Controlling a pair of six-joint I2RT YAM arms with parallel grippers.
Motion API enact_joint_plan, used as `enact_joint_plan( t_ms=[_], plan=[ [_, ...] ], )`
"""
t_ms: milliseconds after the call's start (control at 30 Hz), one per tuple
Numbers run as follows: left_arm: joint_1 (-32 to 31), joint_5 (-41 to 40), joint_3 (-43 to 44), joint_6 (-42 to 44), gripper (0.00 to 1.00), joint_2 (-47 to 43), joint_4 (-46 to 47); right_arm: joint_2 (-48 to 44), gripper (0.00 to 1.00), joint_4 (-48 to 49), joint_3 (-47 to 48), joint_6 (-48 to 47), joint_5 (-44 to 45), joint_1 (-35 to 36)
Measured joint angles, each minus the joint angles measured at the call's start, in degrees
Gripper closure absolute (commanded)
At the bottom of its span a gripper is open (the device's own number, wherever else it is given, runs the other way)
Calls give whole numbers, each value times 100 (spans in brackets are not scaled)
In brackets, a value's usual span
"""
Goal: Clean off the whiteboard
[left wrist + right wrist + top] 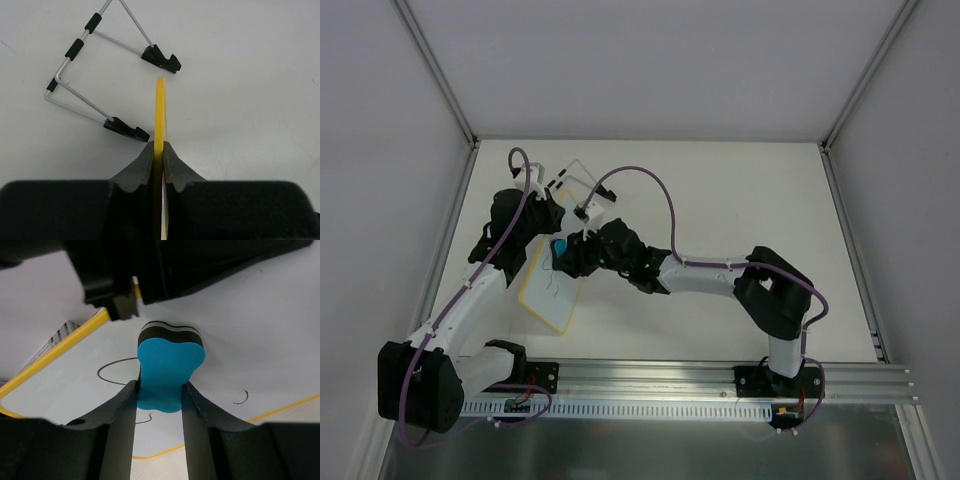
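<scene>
Our left gripper [158, 146] pinches the whiteboard [550, 295] tight by its yellow edge, on the left side of the table [720, 200]. Our right gripper [160, 385] squeezes a blue eraser [170, 357] against the board, beside black curvy lines [112, 371]. A wire stand [74, 49] lies just beyond, on the far side.

Top view: whiteboard [548, 300] upper half hidden under left gripper [556, 220] and right gripper [560, 250], marks too small to read. Left wrist: board edge-on, face unseen; wire stand [74, 49] cut by top edge. Right wrist: blue eraser [170, 360] covers part of doodle [98, 372], board cropped at frame edges
</scene>
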Motion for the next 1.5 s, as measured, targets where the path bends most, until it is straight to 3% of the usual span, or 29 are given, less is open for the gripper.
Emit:
enact_joint_plan(
  t_ms=[467, 633, 900, 1500],
  plan=[
    [-55, 72, 0, -44, 100, 11, 4, -302, 100, 262, 245, 81, -385, 232],
    [-96, 131, 0, -61, 100, 11, 9, -293, 100, 990, -415, 463, -385, 50],
    [-131, 170, 0, -111, 100, 35, 7, 229, 100, 1449, -1290, 984, -341, -529],
    [-116, 133, 33, -116, 100, 44, 55, 1134, 100, 2044, -1250, 1388, -730, -927]
  ],
)
